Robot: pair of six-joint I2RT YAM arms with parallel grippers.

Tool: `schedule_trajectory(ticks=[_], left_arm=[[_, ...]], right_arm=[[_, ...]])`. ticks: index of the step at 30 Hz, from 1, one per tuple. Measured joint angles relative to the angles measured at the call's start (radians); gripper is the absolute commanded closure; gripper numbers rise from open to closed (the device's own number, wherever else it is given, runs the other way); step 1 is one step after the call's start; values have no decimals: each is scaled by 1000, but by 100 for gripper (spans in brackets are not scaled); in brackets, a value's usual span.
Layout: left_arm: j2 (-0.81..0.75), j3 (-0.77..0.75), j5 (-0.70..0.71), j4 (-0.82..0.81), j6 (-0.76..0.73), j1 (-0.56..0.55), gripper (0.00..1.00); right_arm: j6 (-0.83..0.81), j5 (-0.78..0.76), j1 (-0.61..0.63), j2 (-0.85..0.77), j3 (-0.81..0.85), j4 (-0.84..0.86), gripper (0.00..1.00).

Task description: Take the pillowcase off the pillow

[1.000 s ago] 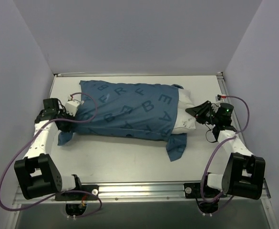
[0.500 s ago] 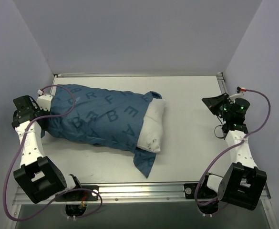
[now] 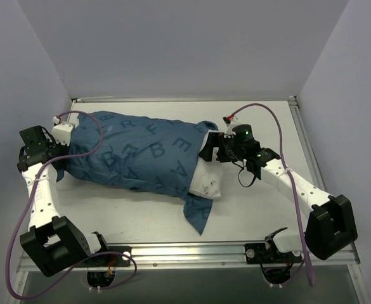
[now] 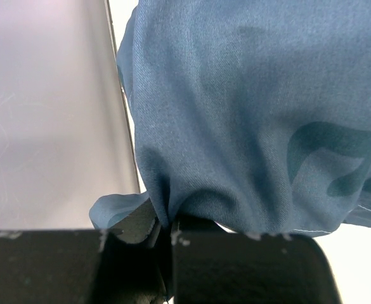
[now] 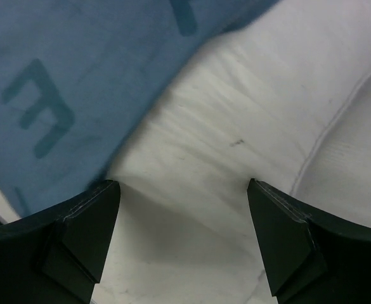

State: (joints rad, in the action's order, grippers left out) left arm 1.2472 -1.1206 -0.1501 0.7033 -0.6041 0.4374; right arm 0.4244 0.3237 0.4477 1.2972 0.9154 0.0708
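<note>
The dark blue lettered pillowcase (image 3: 134,155) lies across the table's left and middle, and most of the pillow is inside it. The white pillow (image 3: 209,180) sticks out of its right, open end. My left gripper (image 3: 66,136) is at the case's left end, shut on a bunched fold of the blue fabric (image 4: 236,114), with the pinch at the jaws (image 4: 166,223). My right gripper (image 3: 210,149) is at the pillow's bare end. It is open, and the white pillow (image 5: 236,145) lies between and ahead of its fingers (image 5: 87,221). The case's edge (image 5: 58,76) lies just beyond.
A loose flap of the pillowcase (image 3: 198,215) trails toward the front edge. The left wall (image 4: 45,114) stands close beside my left gripper. A metal rail (image 3: 191,250) runs along the near edge between the arm bases. Bare table (image 3: 267,120) lies to the right.
The pillow and case slid left as my left gripper pulled. My right gripper let go, swung out to the far right, then came back to the pillow's bare end with its jaws open.
</note>
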Motion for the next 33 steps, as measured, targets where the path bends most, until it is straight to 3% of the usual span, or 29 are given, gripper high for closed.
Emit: schedule_trajectory(ticks=[9, 10, 13, 18, 27, 29, 32, 33], left_arm=[[0, -7, -2, 11, 6, 0, 98], [0, -9, -2, 12, 8, -1, 98], [0, -10, -3, 12, 10, -3, 98], [0, -10, -5, 14, 16, -4, 98], [0, -12, -7, 19, 20, -10, 98], [0, -12, -6, 18, 21, -10, 98], [0, -12, -5, 18, 23, -10, 98], [0, -12, -3, 17, 23, -10, 98]], right_arm=[[-26, -69, 37, 34, 0, -109, 13], [-28, -72, 40, 28, -2, -117, 1], [-23, -68, 45, -10, -33, -117, 0], [45, -42, 64, -42, -155, -18, 0], [85, -81, 185, 169, -143, 148, 1], [100, -80, 189, 237, -143, 217, 5], [126, -73, 189, 340, -143, 346, 27], [131, -71, 189, 364, -143, 385, 51]])
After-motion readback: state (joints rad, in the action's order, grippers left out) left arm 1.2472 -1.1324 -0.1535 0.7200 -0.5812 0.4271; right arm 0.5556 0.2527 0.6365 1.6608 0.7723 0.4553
